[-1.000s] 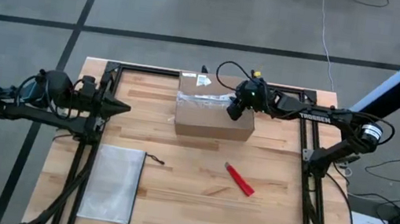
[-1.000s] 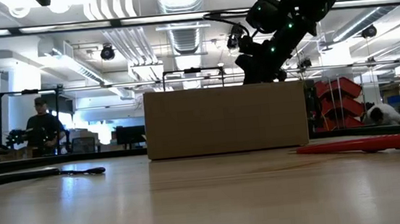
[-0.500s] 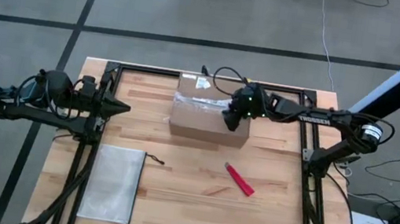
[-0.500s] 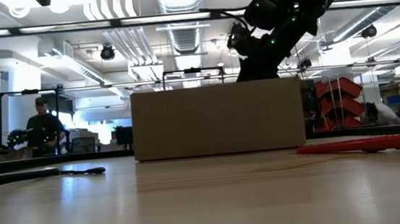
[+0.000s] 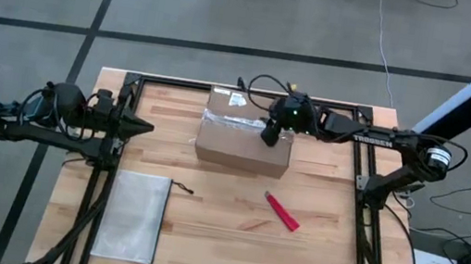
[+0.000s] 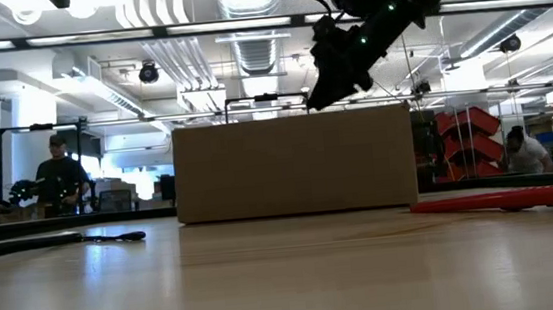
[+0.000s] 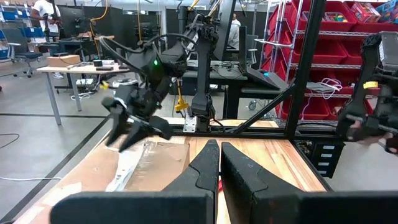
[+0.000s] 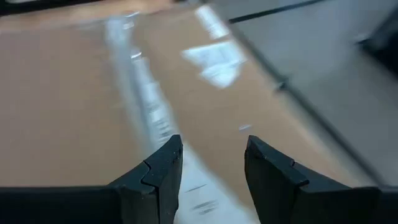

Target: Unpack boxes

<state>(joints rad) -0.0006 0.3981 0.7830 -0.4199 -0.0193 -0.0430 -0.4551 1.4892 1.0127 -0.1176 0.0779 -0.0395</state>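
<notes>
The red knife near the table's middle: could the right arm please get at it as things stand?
Probably yes. The knife lies in the open beside the box, nothing on it, and the right gripper hovers over the box top, fingers apart and empty.

A robotics lab or industrial workshop. Beyond the wooden counter [image 5: 231,225] in its black metal frame [image 7: 298,93] lie a bare grey concrete floor [image 5: 188,13] with dark lines, red parts bins [image 7: 339,43] on shelving, exposed ceiling ducts [image 6: 177,53], other workbenches [image 7: 74,65], and a person [image 6: 57,174] at a far station.
</notes>
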